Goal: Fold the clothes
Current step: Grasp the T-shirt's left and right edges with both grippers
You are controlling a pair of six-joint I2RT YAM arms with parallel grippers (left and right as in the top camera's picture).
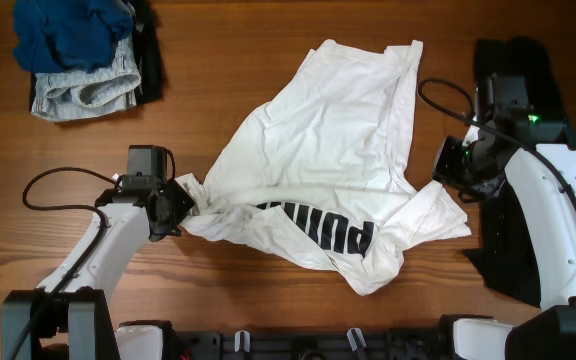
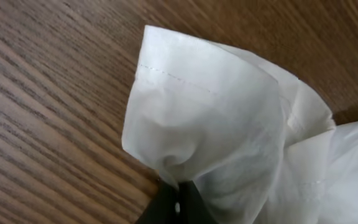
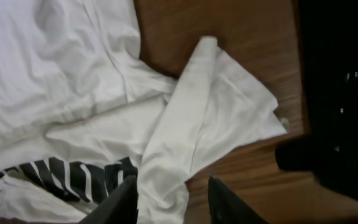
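Clothes in a loose pile (image 1: 78,50) sat at the table's (image 1: 268,40) 10 o'clock corner. Next came the left gripper (image 1: 181,205), clamped tight on a bunched sleeve at the 8 o'clock edge of the white shirt (image 1: 338,130); its arm reached in from 7 o'clock, forearm slanted. The shirt lay wrinkled across the middle, black print toward 6 o'clock. At its 3 o'clock side the right gripper (image 3: 173,196) hung over a folded sleeve, fingers apart, arm bent in from 4 o'clock.
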